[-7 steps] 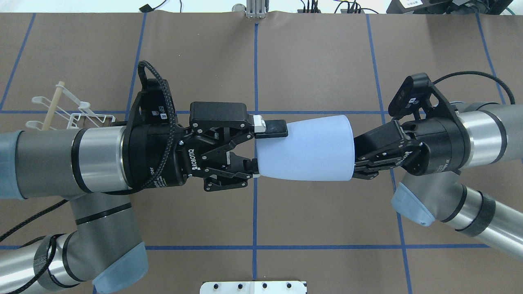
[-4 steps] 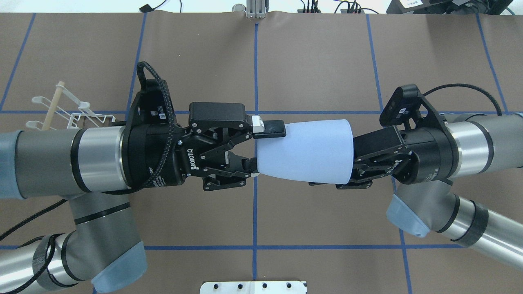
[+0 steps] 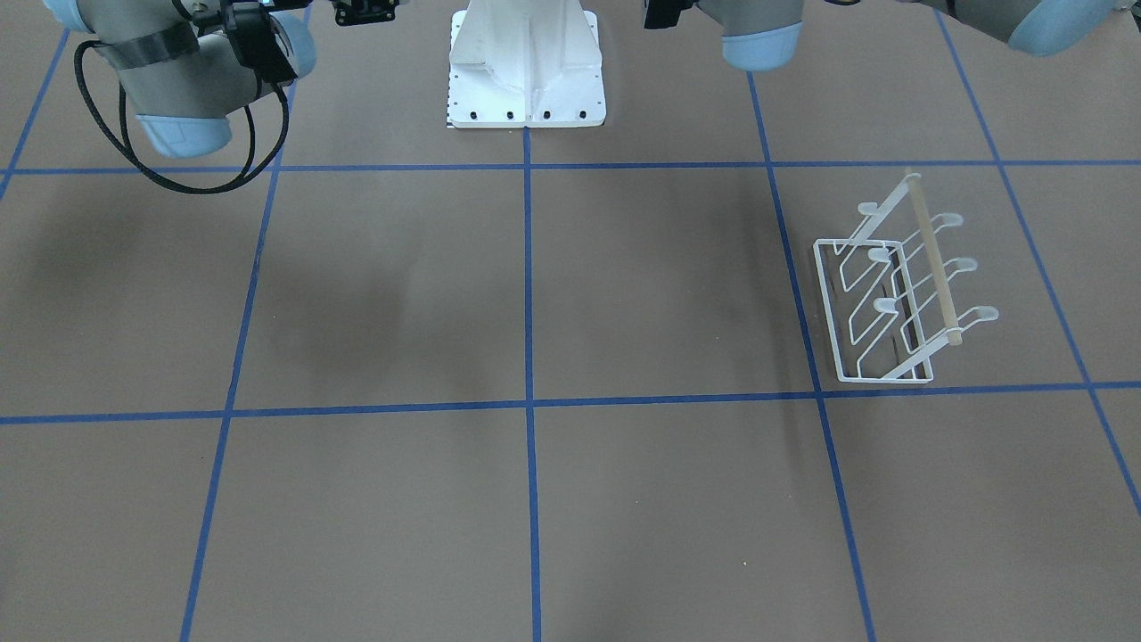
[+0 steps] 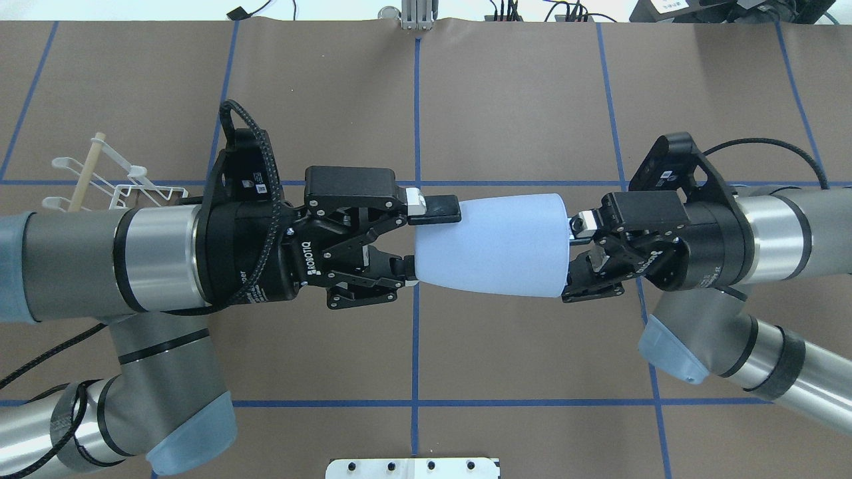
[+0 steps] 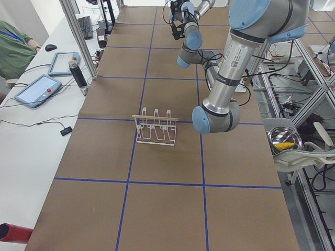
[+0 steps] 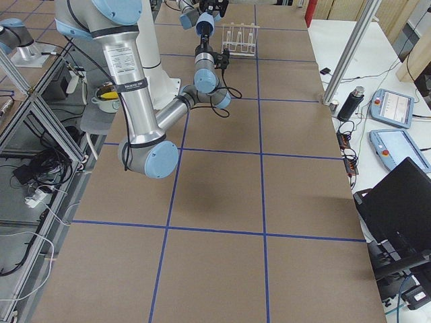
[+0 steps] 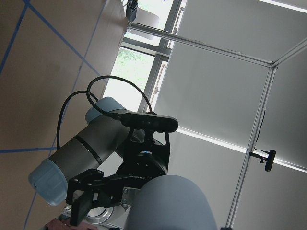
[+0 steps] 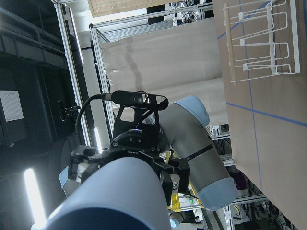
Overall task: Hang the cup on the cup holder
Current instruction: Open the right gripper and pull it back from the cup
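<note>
Cup (image 4: 492, 245) handover, mid-air: the narrow base is clamped by the left end effector (image 4: 423, 241). At 3 o'clock the right end effector (image 4: 574, 258), rolled at the wrist within the last second, appears spread open at the rim, its hold seemingly released. The cup holder (image 3: 935, 263) stands at 9 o'clock on the surface (image 4: 519, 100), prongs bare.

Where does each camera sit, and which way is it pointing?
Front-facing: across the table, steeply down; cup holder, left arm, right arm.
Overhead: behind and above, looking down; left gripper, right gripper, cup.
Exterior left: table's left-arm end, looking along; left arm nearest.
Exterior right: opposite end; right arm nearest.
Left wrist: faces right gripper.
Right wrist: faces left gripper, cup holder beyond.
Both wrist views share the cup.
</note>
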Robot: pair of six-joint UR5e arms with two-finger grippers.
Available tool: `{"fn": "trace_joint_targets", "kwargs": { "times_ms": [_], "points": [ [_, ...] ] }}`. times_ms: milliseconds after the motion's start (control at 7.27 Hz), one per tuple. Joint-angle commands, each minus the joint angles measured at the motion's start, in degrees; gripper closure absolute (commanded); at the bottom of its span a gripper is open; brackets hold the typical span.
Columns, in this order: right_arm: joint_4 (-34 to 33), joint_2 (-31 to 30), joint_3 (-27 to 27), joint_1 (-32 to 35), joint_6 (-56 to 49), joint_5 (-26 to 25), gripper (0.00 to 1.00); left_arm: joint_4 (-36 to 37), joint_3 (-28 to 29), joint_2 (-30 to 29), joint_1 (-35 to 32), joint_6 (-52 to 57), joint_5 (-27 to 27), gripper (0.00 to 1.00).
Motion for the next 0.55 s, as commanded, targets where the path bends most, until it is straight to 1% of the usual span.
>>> {"fn": "trace_joint_targets", "kwargs": {
  "times_ms": [0,138,275,412],
  "points": [
    [0.1,-3.4,-1.7,5.1,-1.8,0.6,0.0,0.1,0.0,0.3,-0.4,0.6,0.1,1.0],
    [-0.1,-3.8,-3.9,8.9,-2.5,2.9,0.0,0.3,0.0,1.1,-1.7,1.1,0.3,1.0],
    [-0.6,-3.7,-6.6,15.7,-3.4,8.3,0.0,3.9,-0.5,2.4,-4.9,2.7,-0.1,1.0],
    [-3.7,-3.7,-7.8,21.6,-7.8,13.1,0.0,10.0,-1.8,2.5,-5.8,8.2,-0.2,1.0]
  ]
}}
